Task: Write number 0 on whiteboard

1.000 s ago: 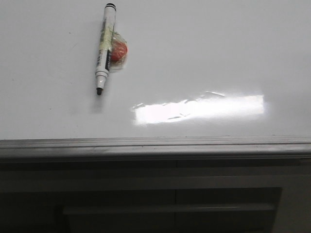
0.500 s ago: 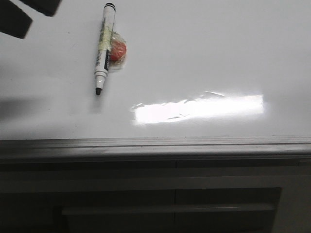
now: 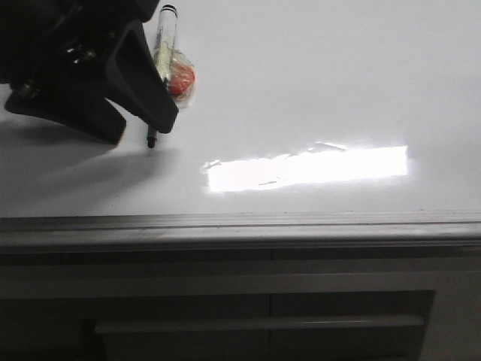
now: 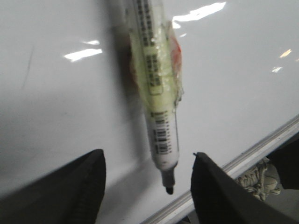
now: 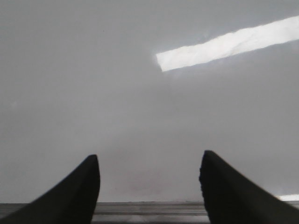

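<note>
A white black-tipped marker (image 3: 164, 56) is seen lying flat on the glossy whiteboard (image 3: 316, 90), with a red blob (image 3: 183, 77) taped against its barrel under clear wrap. The left gripper (image 3: 139, 129) is poised over the marker's tip end, its dark body covering the lower barrel in the front view. In the left wrist view the marker (image 4: 156, 88) is framed between the two spread fingers (image 4: 86, 186), neither of which is touching it; the jaws are held wide apart and nothing is gripped. The marker's black tip is pointed toward the board's grey edge rail (image 3: 240, 224). No drawn stroke can be made out on the whiteboard near the marker. The right gripper (image 5: 149, 186) is likewise parted wide and empty over bare whiteboard (image 5: 93, 93), close to the rail. A bright light reflection (image 3: 308, 169) is spread across the board between marker and rail.
</note>
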Robot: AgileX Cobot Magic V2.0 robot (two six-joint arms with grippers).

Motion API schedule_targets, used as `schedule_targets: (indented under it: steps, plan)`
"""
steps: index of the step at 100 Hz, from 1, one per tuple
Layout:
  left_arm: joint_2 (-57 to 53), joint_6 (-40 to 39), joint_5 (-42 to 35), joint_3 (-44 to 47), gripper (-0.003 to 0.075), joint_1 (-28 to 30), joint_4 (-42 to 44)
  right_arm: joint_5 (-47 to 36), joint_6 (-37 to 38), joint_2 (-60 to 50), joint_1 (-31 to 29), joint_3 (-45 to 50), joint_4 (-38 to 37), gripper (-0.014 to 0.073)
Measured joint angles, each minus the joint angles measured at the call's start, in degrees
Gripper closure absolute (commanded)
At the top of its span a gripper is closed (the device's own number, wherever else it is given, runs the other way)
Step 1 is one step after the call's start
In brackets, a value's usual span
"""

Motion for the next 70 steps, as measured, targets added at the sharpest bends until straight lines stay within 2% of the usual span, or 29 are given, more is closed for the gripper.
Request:
schedule_targets:
  steps: [14, 27, 38, 45, 56, 70]
  plan:
    - [1.6, 0.0, -2.2, -0.3, 0.0516, -0.4, -0.5, -0.1, 0.0, 0.0, 0.0, 0.0, 0.0, 0.0193]
    - [2.3, 0.0, -3.0, -0.4, 0.0739, -0.4, -0.4, -0.1, -0.1, 0.0, 0.0, -0.1, 0.0, 0.0193]
    - [2.2, 0.4, -2.7, -0.4, 0.0740, -1.0, 0.3, 0.4, -2.7, 0.0, 0.0, -2.1, 0.0, 0.0193]
    - [1.4, 3.7, -1.0, -0.4, 0.0740, -2.3, 1.1, 1.0, -8.2, 0.1, 0.4, -4.8, 0.7, 0.0193]
    - [-1.3, 14.2, 4.0, -0.2, 0.0740, -6.8, 2.1, 3.7, -22.4, 2.2, 3.1, -10.9, 6.3, 0.0193]
    - [-6.8, 27.5, 8.8, -0.2, 0.0740, -15.5, 6.1, 13.2, -41.6, 9.1, 9.3, -18.6, 18.0, 0.0193]
